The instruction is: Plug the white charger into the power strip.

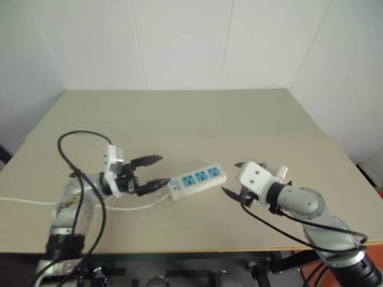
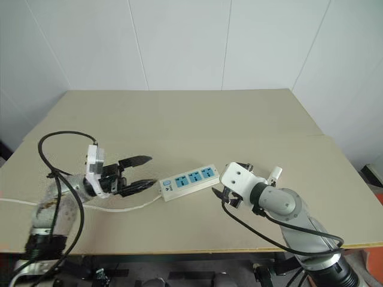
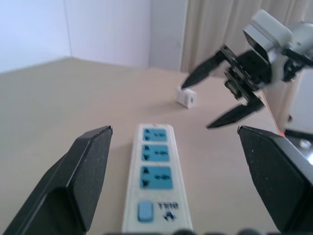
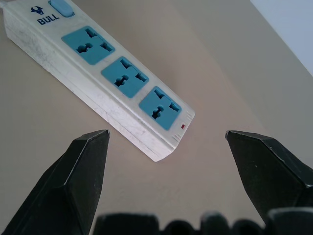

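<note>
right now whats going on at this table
A two-armed robot is working on a power strip lying flat on the table. Its left pincer and right pincer are open at opposite ends of the strip, holding nothing. The white charger sits loose on the table; all three outlets are empty.

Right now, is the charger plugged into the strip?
No. The white charger sits on the table beyond the power strip, whose three outlets are empty.

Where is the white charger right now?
In the left wrist view the white charger sits on the table past the far end of the power strip, beside the right gripper, apart from the strip and unheld.
</note>
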### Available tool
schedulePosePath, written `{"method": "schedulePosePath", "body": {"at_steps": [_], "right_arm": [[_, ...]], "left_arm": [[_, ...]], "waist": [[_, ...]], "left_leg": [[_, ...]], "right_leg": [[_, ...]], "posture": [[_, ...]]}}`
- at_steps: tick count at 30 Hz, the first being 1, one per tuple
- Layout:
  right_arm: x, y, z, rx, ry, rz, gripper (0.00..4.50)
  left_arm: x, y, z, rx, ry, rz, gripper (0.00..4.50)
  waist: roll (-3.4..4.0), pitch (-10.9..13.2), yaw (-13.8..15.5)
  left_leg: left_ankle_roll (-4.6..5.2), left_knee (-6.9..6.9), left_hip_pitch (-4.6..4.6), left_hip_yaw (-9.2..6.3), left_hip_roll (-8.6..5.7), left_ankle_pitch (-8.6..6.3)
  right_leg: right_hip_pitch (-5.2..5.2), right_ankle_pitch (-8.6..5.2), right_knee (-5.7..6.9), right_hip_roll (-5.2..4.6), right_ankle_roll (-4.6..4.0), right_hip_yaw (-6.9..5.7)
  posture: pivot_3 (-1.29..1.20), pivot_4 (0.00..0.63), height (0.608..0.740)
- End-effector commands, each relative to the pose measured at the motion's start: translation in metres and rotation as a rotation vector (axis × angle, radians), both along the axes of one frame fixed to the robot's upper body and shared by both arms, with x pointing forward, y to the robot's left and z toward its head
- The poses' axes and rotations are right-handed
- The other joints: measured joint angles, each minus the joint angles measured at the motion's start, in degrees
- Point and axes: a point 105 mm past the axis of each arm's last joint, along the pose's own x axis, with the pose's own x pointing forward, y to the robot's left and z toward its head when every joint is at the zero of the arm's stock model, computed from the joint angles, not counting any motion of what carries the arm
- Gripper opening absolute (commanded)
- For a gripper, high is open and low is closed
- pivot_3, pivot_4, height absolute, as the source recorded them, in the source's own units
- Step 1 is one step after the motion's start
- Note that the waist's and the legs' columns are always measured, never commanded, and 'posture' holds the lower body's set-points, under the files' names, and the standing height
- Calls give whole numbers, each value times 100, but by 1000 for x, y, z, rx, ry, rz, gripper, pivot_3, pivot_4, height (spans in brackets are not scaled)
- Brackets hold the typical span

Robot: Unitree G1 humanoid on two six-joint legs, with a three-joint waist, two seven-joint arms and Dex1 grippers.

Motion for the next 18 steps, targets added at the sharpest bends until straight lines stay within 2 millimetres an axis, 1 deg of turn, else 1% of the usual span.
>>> {"method": "schedulePosePath", "body": {"at_steps": [1, 4, 7, 9, 11, 18], "right_arm": [[1, 3, 15, 9, -67, 13, 4500], [-2, 3, 14, 1, -67, 13, 4500], [-4, -2, 13, -3, -68, -15, 4500], [-6, -5, 13, -1, -69, -33, 4500], [-7, -7, 11, -4, -69, -47, 4500], [-10, -11, 10, -2, -75, -81, 4500]], "left_arm": [[13, 1, -1, -32, -70, 4, 4466], [25, -4, -11, -44, -65, 5, 4466], [30, -7, -27, 35, -73, -13, 4466], [28, -11, -37, 95, -75, -57, 4466], [26, -14, -44, 120, -77, -79, 4466], [26, -14, -66, 135, -46, -40, 4466]], "waist": [[0, 0, -13], [0, 0, -10], [0, 0, -11], [-1, 0, -12], [-1, 0, -23], [-1, 0, -38]], "left_leg": [[0, -1, 0, 0, 0, 0], [0, 0, -2, -2, -1, 0], [1, 0, -4, -2, -3, 0], [1, -1, -5, -2, -2, 0], [1, 0, -8, -2, -2, 0], [1, 1, -3, -4, -1, 0]], "right_leg": [[-2, 0, 0, 1, 0, 0], [-1, 0, 0, 1, 0, -1], [-1, 0, -3, 0, 1, -1], [-1, 0, -4, 1, 1, -1], [-3, 0, -4, 1, 1, -1], [-1, 0, 2, 2, 1, 0]], "posture": [[0, 150, 740], [0, 150, 740], [0, 150, 740], [0, 150, 740], [0, 150, 740], [0, 150, 740]]}}
